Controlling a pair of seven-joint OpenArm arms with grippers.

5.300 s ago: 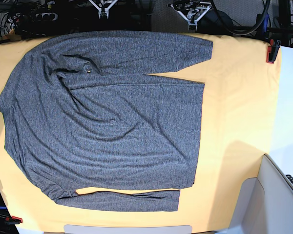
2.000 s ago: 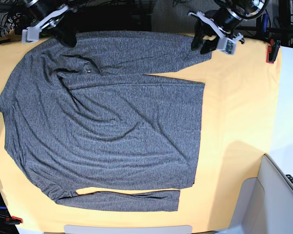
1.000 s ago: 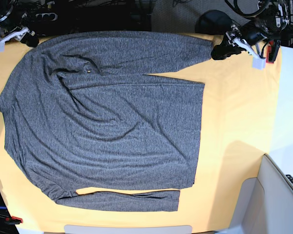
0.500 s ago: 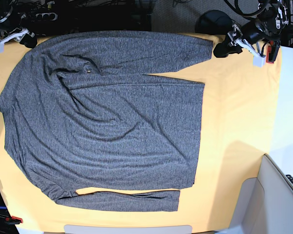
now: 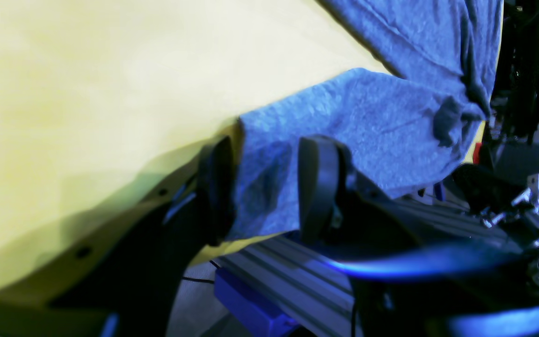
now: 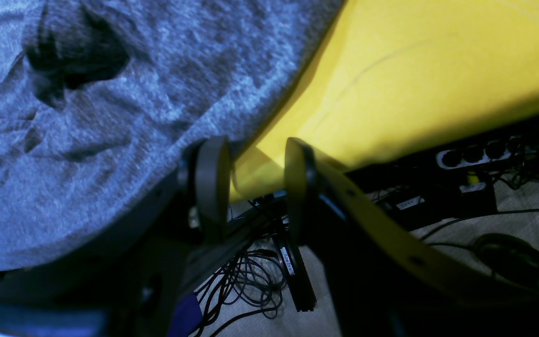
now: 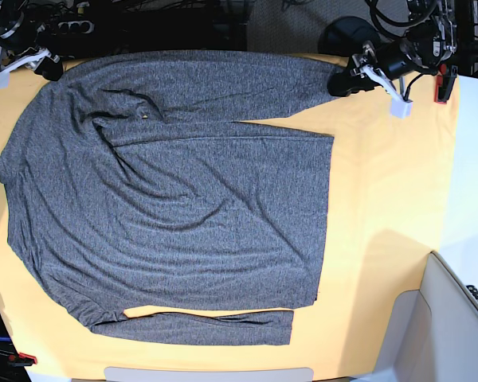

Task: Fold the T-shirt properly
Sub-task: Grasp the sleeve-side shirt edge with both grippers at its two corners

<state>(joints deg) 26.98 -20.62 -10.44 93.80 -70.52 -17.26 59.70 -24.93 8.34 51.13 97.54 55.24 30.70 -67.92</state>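
Starting out, I judge: the T-shirt [image 7: 171, 195] lies flat and unfolded on the yellow-orange table cloth [image 7: 386, 199], every fold left to make. At base view's left, my right gripper [image 6: 251, 187] stands parted and empty over the table's edge, shirt beside one finger. Opposite, my left gripper [image 5: 262, 187] stands wide, straddling the sleeve cuff [image 5: 269, 187], not closed. No containers visible.

The base view looks straight down from high above the T-shirt [image 7: 171, 199], taking in all of it. Each wrist view sits close and low at the shirt's far edge: left by the cuff end, right by the shoulder corner, both inside the base view.
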